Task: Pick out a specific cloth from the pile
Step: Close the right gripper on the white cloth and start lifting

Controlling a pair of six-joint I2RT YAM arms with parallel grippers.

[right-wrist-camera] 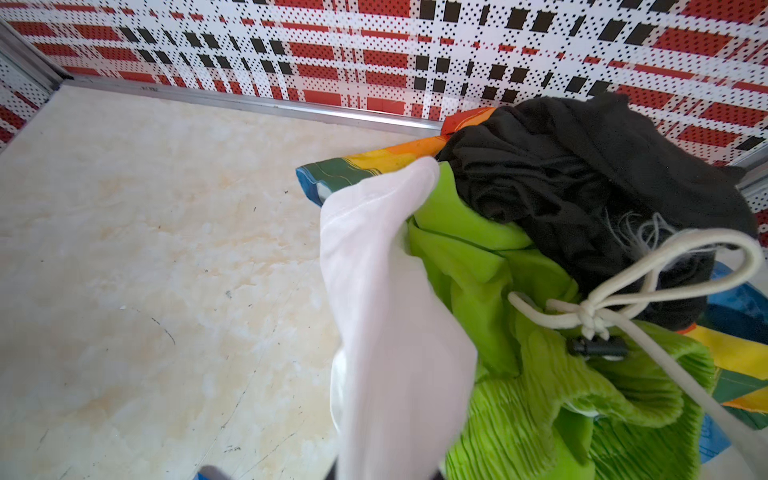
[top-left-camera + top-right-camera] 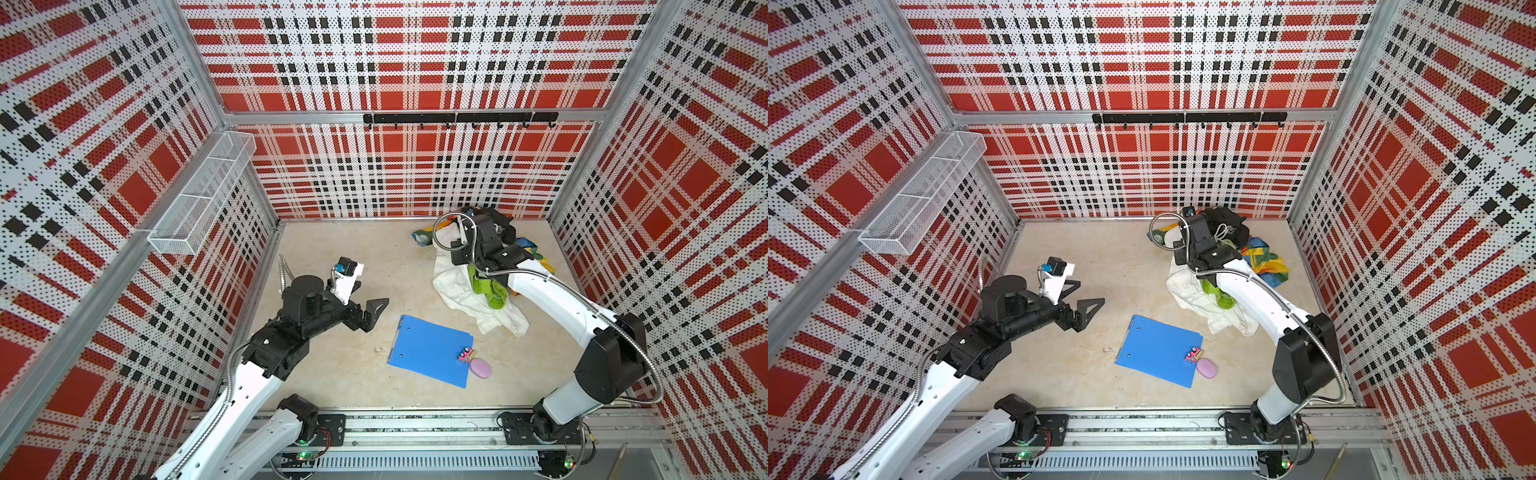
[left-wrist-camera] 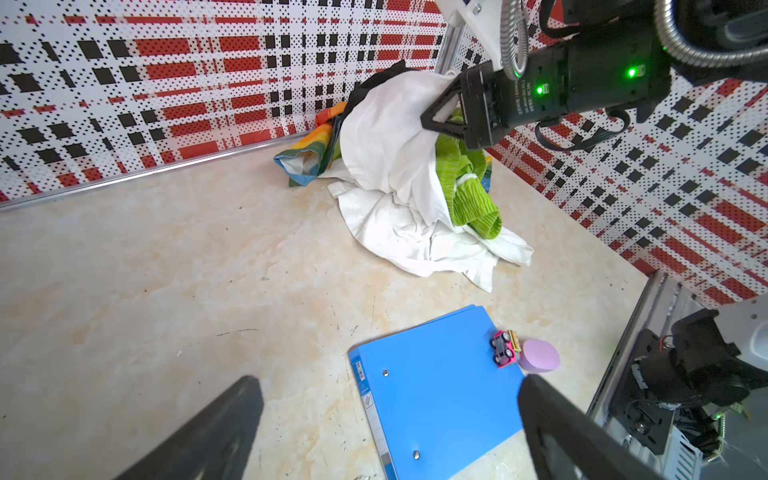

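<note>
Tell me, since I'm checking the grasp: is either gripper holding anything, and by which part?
The right gripper is shut on the white cloth, pinching a fold at its raised upper end. The left gripper is open and empty.

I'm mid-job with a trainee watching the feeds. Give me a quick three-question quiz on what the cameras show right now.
1. True or false: the left gripper holds the white cloth.
2. What lies at the edge of the blue clipboard? A) pink toy car B) spoon C) cup
3. Short answer: what colour is the garment that carries the white drawstring?

Key:
1. False. The left gripper is open and empty, and the right gripper is shut on the white cloth.
2. A
3. Lime green
</note>
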